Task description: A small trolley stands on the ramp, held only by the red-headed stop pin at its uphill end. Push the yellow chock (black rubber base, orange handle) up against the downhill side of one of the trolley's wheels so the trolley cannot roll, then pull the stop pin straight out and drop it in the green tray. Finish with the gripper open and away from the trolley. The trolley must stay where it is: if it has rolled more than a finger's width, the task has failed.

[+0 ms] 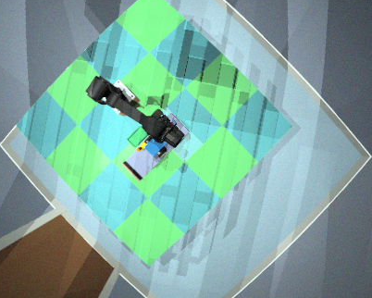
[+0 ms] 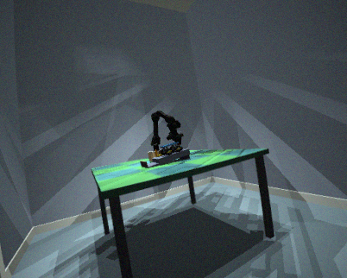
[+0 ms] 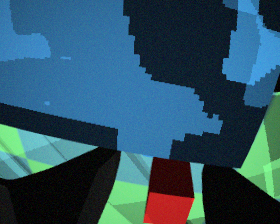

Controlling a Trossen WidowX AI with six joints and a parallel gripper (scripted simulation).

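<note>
The blue trolley (image 1: 155, 147) (image 2: 171, 145) stands on the pale ramp (image 1: 143, 163); in the wrist view its blue body (image 3: 75, 80) fills the upper part. The red-headed stop pin (image 3: 169, 208) shows at the trolley's near edge. My gripper (image 3: 163, 157) is part open, with one finger on each side of the pin head and a gap to both. The yellow chock (image 1: 142, 145), with its orange handle, is close to the wheel at the trolley's tray-side downhill corner; I cannot tell whether they touch. The green tray (image 1: 135, 137) is beside the ramp. The arm hides the ramp's uphill part from above.
A dark bar (image 1: 132, 170) crosses the ramp's downhill end. A white block (image 1: 126, 90) is beside the arm's base. The arm reaches over the tray's uphill side to the ramp. The table top (image 1: 149, 231) has green and teal squares.
</note>
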